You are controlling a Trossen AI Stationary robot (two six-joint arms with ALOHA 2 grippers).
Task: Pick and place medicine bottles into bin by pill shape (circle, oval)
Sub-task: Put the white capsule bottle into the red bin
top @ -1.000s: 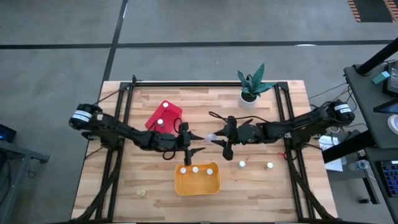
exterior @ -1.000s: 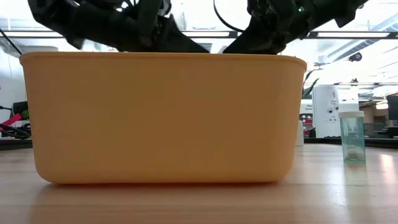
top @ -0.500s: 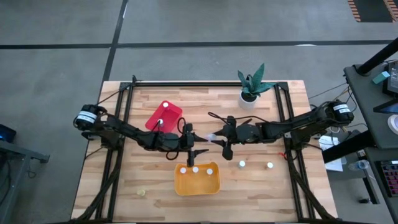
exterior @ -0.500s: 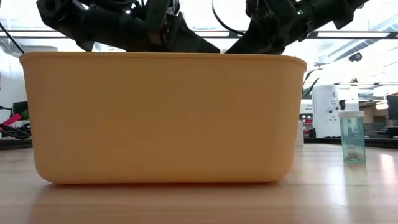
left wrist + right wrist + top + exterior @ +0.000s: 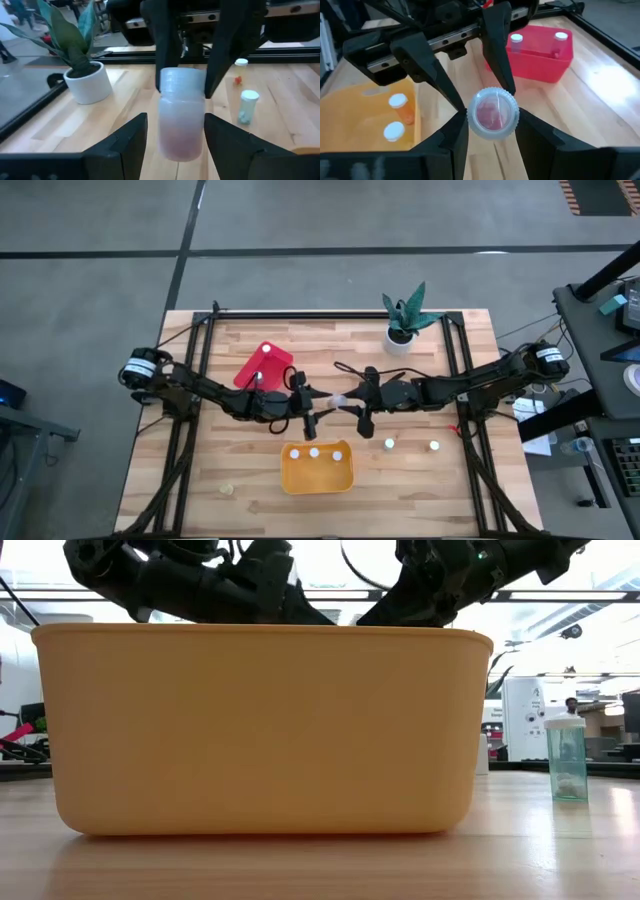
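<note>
Writing or labels: none that I can read on any bottle or tub.

From above, the two arms meet mid-table. The right gripper is clamped on a pale medicine bottle held off the wood, just behind the yellow bin. The left gripper comes in from the other side. Three white caps sit in the yellow bin and two show in the red bin. Two loose bottles stand on the table beside the yellow tub, and a potted plant stands at the far edge.

At table height, the yellow bin's wall blocks nearly everything. Both arms cross above it, and one clear bottle stands to its right.

From the left wrist, its fingers straddle the held bottle's body, spread, with a sliver of gap on one side. The other arm's fingers pinch the cap end.

From the right wrist, the bottle's round end faces the camera. Two bottles stand in the red bin, and two caps show in the yellow one.
</note>
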